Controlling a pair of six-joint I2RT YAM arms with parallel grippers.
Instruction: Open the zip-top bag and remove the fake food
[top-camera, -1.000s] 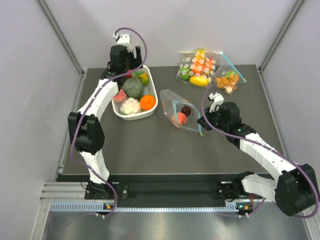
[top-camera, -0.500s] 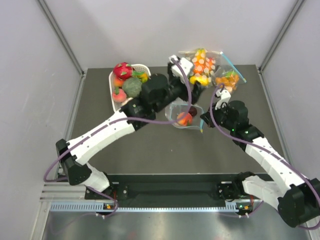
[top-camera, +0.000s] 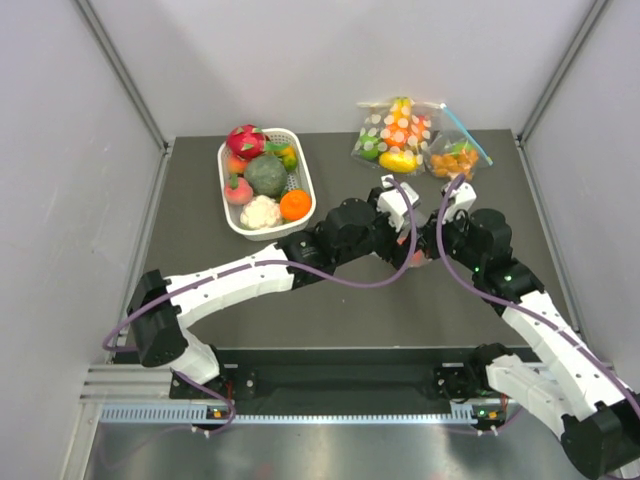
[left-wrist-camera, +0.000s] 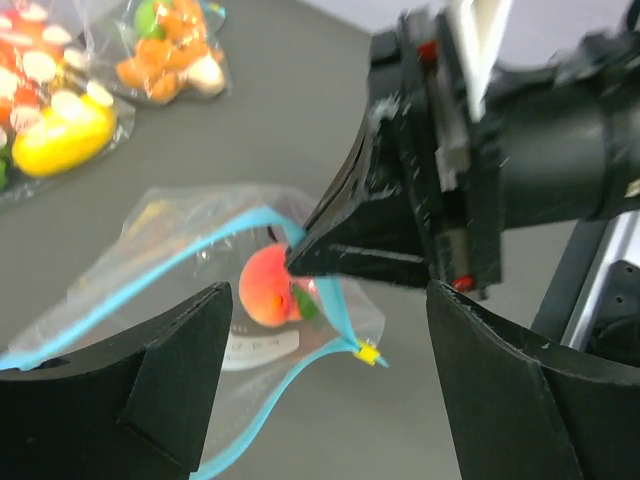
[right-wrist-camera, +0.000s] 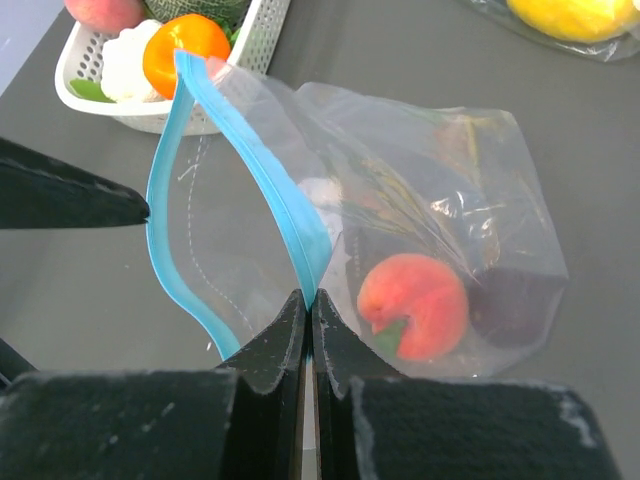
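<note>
Zip-top bag (right-wrist-camera: 400, 220): near the middle of the bench, right of centre, between the two hands; in the overhead view the arms cover most of it.
Zip strip: teal-blue; the two lips are parted, so the mouth gapes. One lip is raised, the other sags in a loop.
Pointing: mouth faces the left hand, closed bottom faces away from it. In the right wrist view the long axis runs left to right. In the overhead view I cannot tell.
Fake food: orange-pink peach (right-wrist-camera: 413, 305) inside the bag near the closed end, with a darker piece (right-wrist-camera: 515, 305) just beside it. Only the peach shows clearly through the open mouth in the left wrist view.
Right hand (right-wrist-camera: 308, 305): fingers together, clamped on the raised lip of the zip strip.
Left hand (left-wrist-camera: 328, 300): fingers wide apart, holding nothing, lined up on the bag mouth.
Bench (top-camera: 200, 250): dark grey, matte.
Basket (top-camera: 309, 188): white, far left, well apart from the bag; holds a dragon fruit (top-camera: 246, 140), cabbage, cauliflower and orange.
Far edge: polka-dot bag (top-camera: 395, 130), with a small bag of orange pieces (top-camera: 455, 160) just beside it.
Room: pale plain walls on three sides.
</note>
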